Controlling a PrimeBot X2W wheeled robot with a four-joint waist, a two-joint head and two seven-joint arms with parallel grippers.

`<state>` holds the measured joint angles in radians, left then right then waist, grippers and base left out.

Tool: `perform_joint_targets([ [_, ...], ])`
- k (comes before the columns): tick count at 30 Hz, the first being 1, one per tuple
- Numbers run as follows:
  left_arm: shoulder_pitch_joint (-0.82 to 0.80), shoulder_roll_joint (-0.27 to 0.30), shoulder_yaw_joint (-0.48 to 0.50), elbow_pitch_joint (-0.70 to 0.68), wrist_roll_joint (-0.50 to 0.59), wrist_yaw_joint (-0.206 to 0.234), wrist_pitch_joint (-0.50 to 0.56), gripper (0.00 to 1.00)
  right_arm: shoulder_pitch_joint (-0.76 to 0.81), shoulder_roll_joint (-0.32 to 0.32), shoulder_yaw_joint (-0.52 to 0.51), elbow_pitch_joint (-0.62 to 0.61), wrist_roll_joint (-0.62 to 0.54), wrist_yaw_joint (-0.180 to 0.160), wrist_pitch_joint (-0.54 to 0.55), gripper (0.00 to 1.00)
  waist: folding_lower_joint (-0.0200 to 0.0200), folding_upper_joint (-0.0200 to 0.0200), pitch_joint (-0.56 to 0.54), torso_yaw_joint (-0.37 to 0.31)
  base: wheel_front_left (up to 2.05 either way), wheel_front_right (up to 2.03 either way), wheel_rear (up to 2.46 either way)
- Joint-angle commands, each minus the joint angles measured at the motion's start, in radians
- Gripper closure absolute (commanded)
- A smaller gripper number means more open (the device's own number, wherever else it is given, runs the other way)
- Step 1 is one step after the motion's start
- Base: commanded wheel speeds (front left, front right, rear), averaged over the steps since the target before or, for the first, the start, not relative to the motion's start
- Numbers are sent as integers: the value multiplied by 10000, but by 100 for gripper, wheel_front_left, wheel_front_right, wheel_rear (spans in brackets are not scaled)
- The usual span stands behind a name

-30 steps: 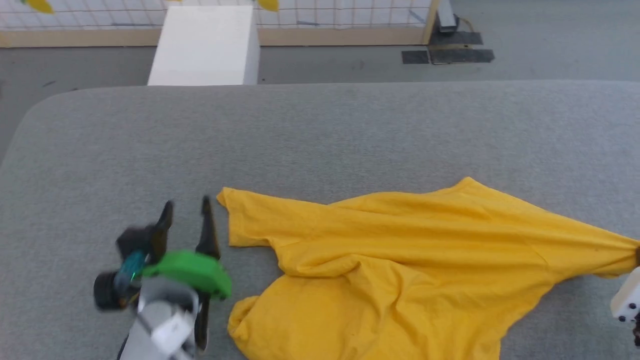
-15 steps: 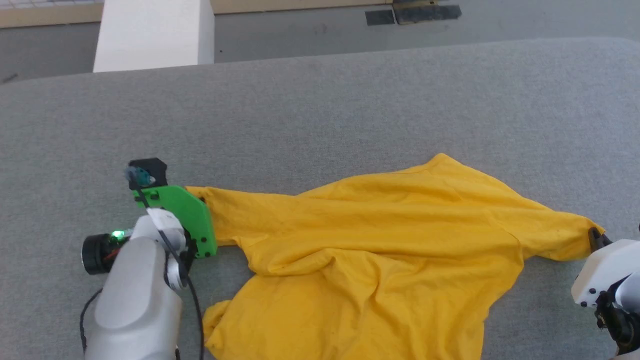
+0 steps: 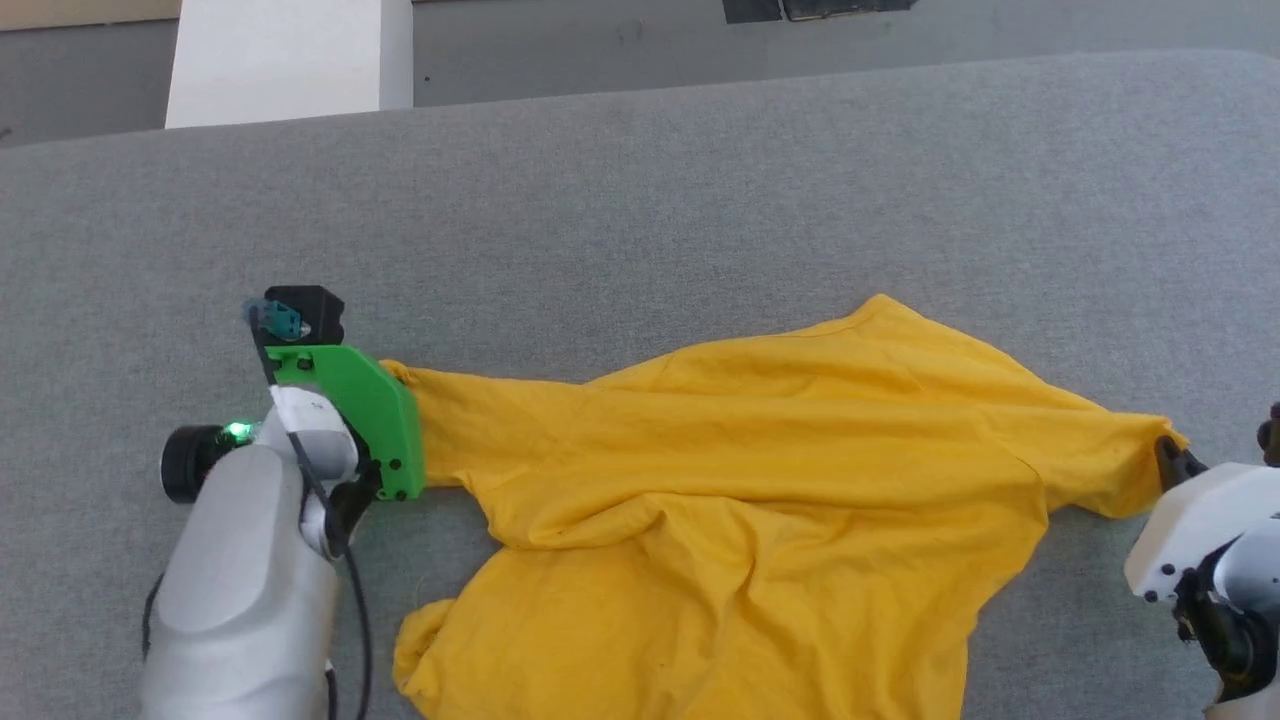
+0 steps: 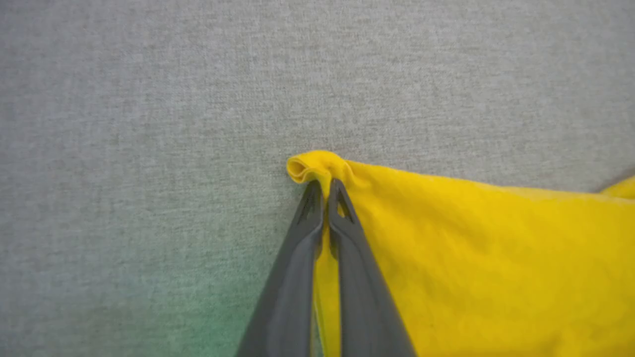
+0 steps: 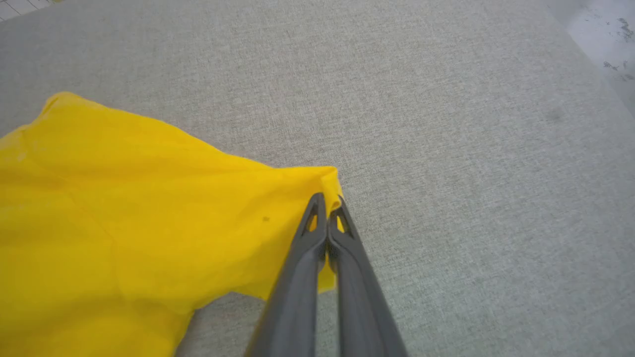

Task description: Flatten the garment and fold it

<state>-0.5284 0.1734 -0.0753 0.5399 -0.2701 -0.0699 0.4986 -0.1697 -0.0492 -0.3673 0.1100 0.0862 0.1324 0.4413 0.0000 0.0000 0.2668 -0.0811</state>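
Cloth-covered tabletop (image 3: 700, 200) open beyond garment (image 3: 760, 480); white box (image 3: 290, 60) stands past far edge, left side, off work surface.

Left gripper (image 4: 322, 186): fingertips hidden under its green plastic mount (image 3: 370, 410) in head view. Bright yellow soft cloth garment (image 3: 760, 500) cut off at bottom edge, between the grippers; underside hidden. Right gripper (image 5: 327, 201): white wrist housing (image 3: 1200, 520) clipped by right edge there.

Your head camera looks steeply down over the grey padded table (image 3: 640, 200). Both wrist cameras sit close above it, looking along their fingers (image 4: 297, 258); each shares one end of the yellow garment (image 3: 760, 500) with the head view.
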Motion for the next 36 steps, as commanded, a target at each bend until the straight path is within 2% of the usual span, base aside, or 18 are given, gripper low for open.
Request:
perform_joint_targets([
  [1, -101, 82, -49, 142, -126, -138, -21, 100, -151, -10, 101, -140, 3, -17, 66, 100, 0, 0, 19, -6, 0, 0, 0],
  [6, -821, 511, 228, -794, -1234, -534, -605, 100, -674, -259, 760, -784, -251, -17, 463, 100, 0, 0, 78, -48, 0, 0, 0],
  [13, -1995, 1169, 905, -2230, -2327, -588, -1148, 100, -2624, -1978, 2298, -1225, -5, -17, 1191, 100, 0, 0, 419, -93, 0, 0, 0],
  [17, -2942, 1580, 1300, -2814, -2290, -392, -1421, 100, -4432, -2880, 3171, -1011, 171, -17, 1548, 100, 0, 0, 880, -125, 0, 0, 0],
  [20, -3814, 1729, 1580, -3168, -2246, -86, -1657, 100, -5994, -3224, 3543, -640, 370, -17, 1608, 100, 0, 0, 1352, -89, 0, 0, 0],
  [22, -4500, 1826, 1750, -3342, -2165, 139, -1890, 100, -7116, -3135, 3472, -278, 577, -17, 1522, 100, 0, 0, 1716, -64, 0, 0, 0],
  [28, -6696, 1704, 2241, -3501, -2199, 737, -2973, 100, -10247, -3143, 3557, 606, -9, -17, 770, 100, 0, 0, 2680, 82, 0, 0, 0],
  [30, -7324, 1636, 2401, -3506, -2225, 870, -3469, 100, -11212, -2697, 3070, 899, -229, -17, 172, 100, 0, 0, 2883, 105, 0, 0, 0],
  [36, -8551, 1527, 2749, -3275, -2346, 920, -4844, 100, -13273, -2163, 2519, 1667, -1485, -17, -1867, 100, 0, 0, 3113, 243, 0, 0, 0],
])
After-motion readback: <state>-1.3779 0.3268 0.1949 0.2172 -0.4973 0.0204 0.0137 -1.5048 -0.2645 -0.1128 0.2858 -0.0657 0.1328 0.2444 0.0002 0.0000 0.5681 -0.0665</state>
